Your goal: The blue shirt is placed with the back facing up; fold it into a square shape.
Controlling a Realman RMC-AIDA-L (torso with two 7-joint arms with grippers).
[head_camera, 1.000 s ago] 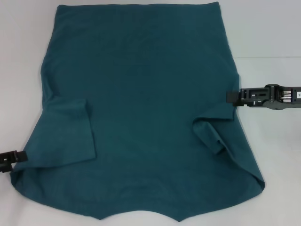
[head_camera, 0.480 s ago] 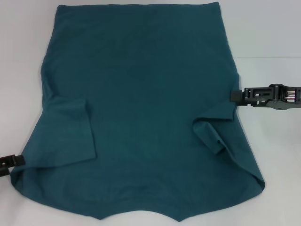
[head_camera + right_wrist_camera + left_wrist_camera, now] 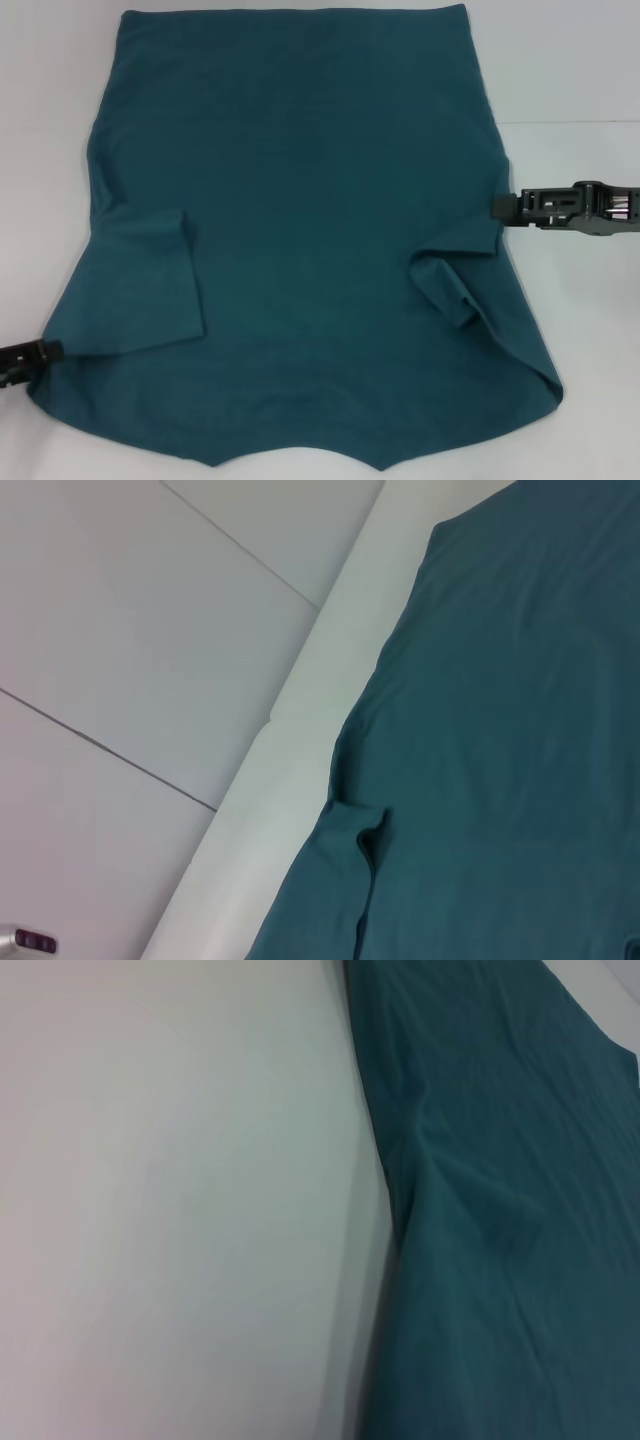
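The blue shirt (image 3: 300,200) lies flat on the white table (image 3: 570,80), plain side up, with both short sleeves folded inward over the body. No lettering shows. My left gripper (image 3: 48,351) is at the shirt's near left edge, by the folded left sleeve. My right gripper (image 3: 498,206) is at the shirt's right edge, just above the folded right sleeve. The shirt also shows in the left wrist view (image 3: 500,1210) and the right wrist view (image 3: 500,730), with its edge lying on the table.
White tabletop (image 3: 590,330) lies bare to the right of the shirt and a strip (image 3: 40,150) to its left. The right wrist view shows the table's edge (image 3: 290,710) and pale panels (image 3: 130,630) beyond it.
My left gripper has slid a little nearer along the shirt's left edge. My right gripper has drawn slightly to the right, away from the shirt's edge. The shirt has hardly moved.
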